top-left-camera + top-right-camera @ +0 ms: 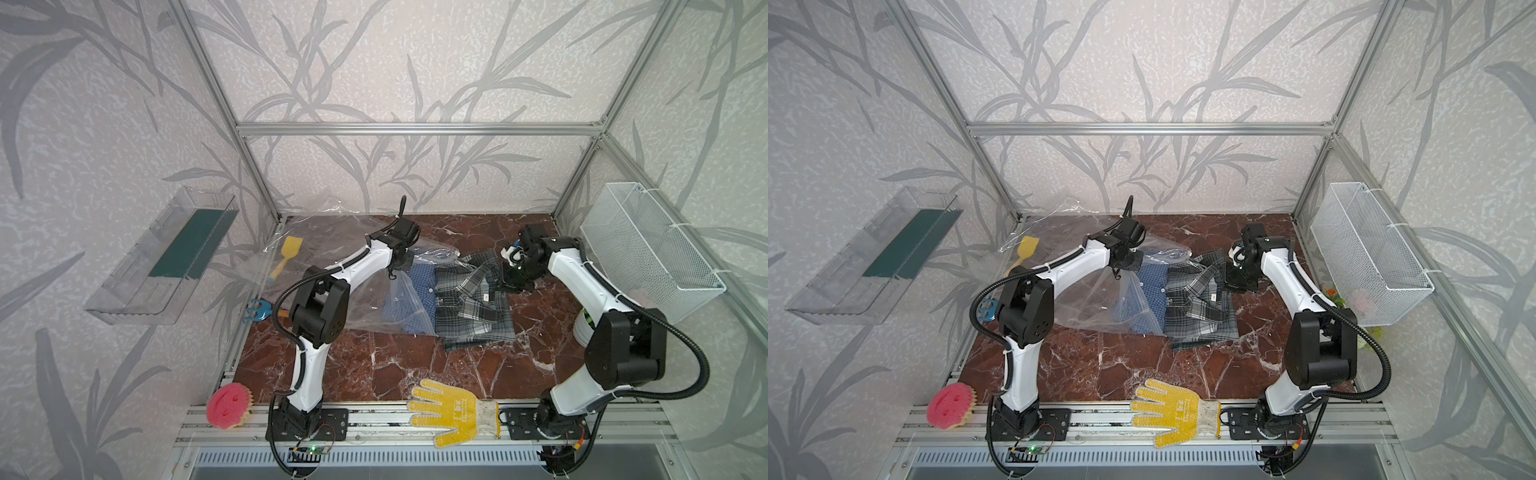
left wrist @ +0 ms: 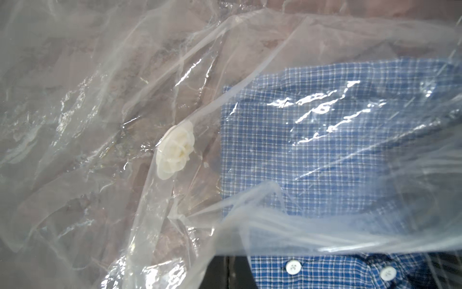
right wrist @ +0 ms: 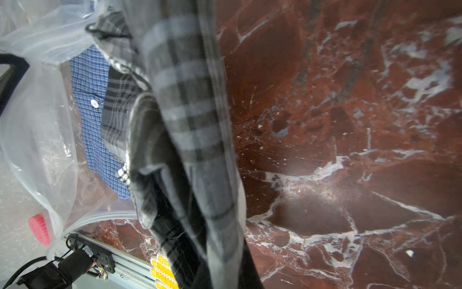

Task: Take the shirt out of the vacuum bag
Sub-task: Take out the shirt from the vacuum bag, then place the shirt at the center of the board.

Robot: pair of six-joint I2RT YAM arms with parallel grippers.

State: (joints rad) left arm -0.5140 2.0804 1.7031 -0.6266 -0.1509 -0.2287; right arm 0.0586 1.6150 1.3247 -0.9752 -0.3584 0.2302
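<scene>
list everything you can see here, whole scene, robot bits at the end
vacuum bag: 1, clear, left half of table, one edge lifted
valve: 1, white, on the bag
blue check shirt: 1, blue and white, mid table, partly under the bag's plastic
grey plaid shirt: 1, grey and black, right of the blue one, outside the bag
spatula: 1, yellow, far left of table
claw tool: 1, blue, left table edge
sponge: 1, pink, near left corner
glove: 1, yellow, front rail
tray: 1, clear, left wall
wire basket: 1, white, right wall
table: 1, red-brown marble
left gripper: shut on the bag
right gripper: shut on the plaid shirt
</scene>
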